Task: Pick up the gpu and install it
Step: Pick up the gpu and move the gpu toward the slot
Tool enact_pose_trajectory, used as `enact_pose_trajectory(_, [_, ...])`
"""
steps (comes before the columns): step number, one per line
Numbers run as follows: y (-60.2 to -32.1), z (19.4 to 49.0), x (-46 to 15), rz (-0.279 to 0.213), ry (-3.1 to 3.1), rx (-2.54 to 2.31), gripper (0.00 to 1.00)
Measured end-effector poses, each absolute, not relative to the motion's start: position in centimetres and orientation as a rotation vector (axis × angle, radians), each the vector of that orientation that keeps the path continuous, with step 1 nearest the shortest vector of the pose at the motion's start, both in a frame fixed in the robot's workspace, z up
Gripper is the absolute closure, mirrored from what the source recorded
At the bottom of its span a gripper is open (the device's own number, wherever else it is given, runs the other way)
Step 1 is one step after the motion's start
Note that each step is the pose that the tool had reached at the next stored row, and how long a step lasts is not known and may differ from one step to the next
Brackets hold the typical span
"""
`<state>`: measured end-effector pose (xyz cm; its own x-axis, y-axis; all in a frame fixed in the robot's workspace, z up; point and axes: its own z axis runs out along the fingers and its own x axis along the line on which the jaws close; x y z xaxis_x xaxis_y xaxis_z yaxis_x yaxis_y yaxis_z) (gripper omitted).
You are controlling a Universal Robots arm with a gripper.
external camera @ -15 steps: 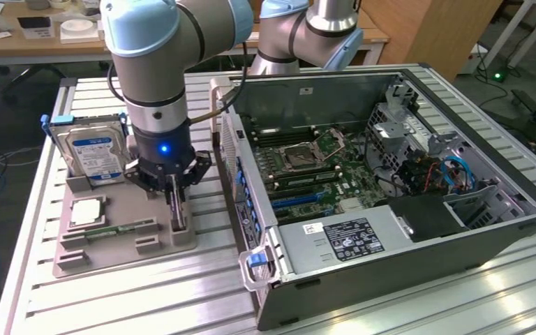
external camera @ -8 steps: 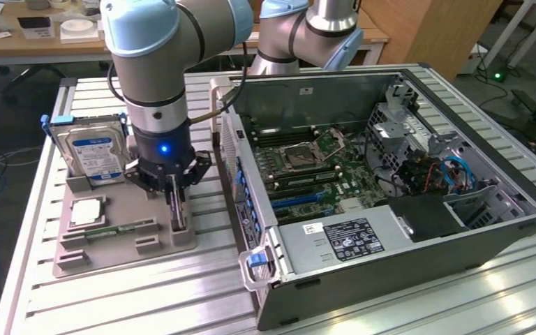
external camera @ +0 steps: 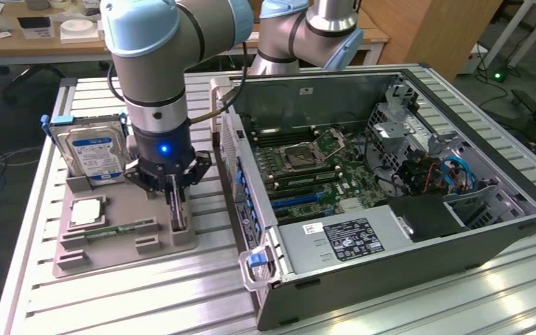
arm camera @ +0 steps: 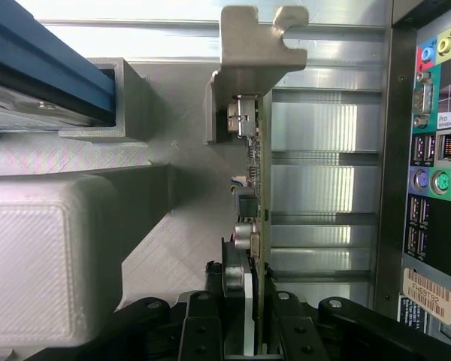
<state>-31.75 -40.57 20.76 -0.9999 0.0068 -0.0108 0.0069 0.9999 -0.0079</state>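
Observation:
The gpu (external camera: 179,213) stands on edge in a slot of the grey fixture tray (external camera: 161,246), to the exterior view's left of the open computer case (external camera: 389,209). My gripper (external camera: 174,199) has come straight down over the card. In the wrist view the gpu (arm camera: 261,177) shows edge-on, thin and greenish, ending in a silvery metal bracket (arm camera: 254,53). The gripper (arm camera: 249,289) has one finger tight against each face of the card, shut on it. The card's lower edge still sits in the tray.
On the same tray stand a blue-labelled hard drive (external camera: 95,150), a processor chip (external camera: 86,211) and a narrow memory stick (external camera: 119,229). The case's motherboard (external camera: 310,167) lies exposed. The case's rear port panel (arm camera: 428,150) runs close beside the card.

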Motion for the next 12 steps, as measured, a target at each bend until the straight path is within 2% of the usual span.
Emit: enact_pose_trajectory(12, [-40.57,21.32,-31.74,-0.012,3.131,0.011,0.72])
